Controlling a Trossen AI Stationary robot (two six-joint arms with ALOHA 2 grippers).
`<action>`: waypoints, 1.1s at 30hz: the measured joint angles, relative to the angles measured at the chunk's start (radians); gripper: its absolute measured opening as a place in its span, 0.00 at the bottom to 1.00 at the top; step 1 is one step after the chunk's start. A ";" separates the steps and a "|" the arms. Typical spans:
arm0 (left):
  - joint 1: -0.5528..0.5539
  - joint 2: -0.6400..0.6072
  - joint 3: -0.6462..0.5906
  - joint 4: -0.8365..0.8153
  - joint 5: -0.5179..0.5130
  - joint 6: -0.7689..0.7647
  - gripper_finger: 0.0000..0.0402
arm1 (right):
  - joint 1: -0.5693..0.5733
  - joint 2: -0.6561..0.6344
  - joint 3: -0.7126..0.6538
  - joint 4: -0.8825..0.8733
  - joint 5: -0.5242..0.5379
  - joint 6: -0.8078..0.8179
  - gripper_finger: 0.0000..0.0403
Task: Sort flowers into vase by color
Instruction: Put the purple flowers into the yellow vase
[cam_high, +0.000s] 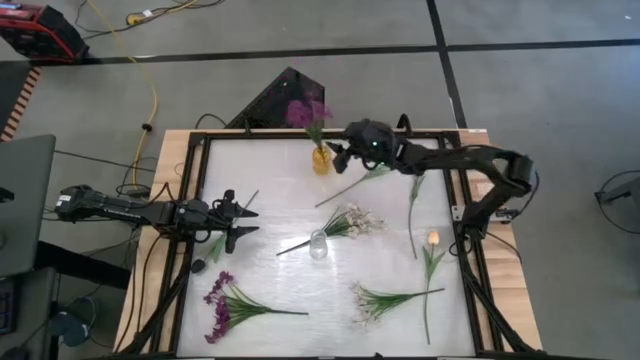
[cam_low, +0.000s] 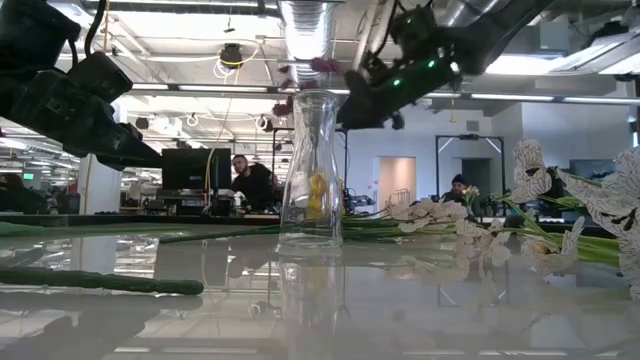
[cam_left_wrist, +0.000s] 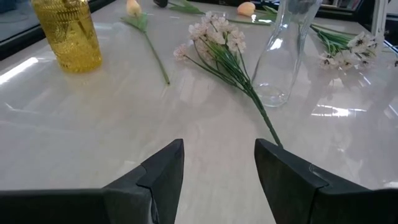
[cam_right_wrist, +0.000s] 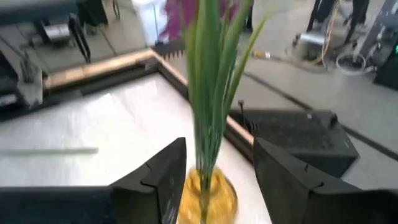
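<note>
A yellow vase stands at the table's far middle with a purple flower upright in it. My right gripper hovers beside it, open. In the right wrist view the flower's green stems rise out of the vase just beyond the gap between the fingers, untouched. A clear vase stands mid-table. White sprays, a purple spray and a peach tulip lie flat on the table. At the table's left my left gripper waits, open.
More stems lie on the table: one just right of the yellow vase, one toward the right edge, and a dark bud near the left arm. A black frame borders the table. People sit in the room behind.
</note>
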 joint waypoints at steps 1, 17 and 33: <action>0.000 0.000 0.000 0.000 0.000 0.000 0.46 | 0.006 -0.027 0.000 -0.049 0.000 0.000 0.53; 0.000 0.000 0.000 0.003 -0.039 -0.018 0.46 | 0.332 -0.156 0.000 -0.219 -0.005 -0.058 0.53; 0.000 0.000 0.000 0.023 0.060 -0.045 0.46 | 0.637 -0.137 0.083 -0.027 0.006 -0.103 0.47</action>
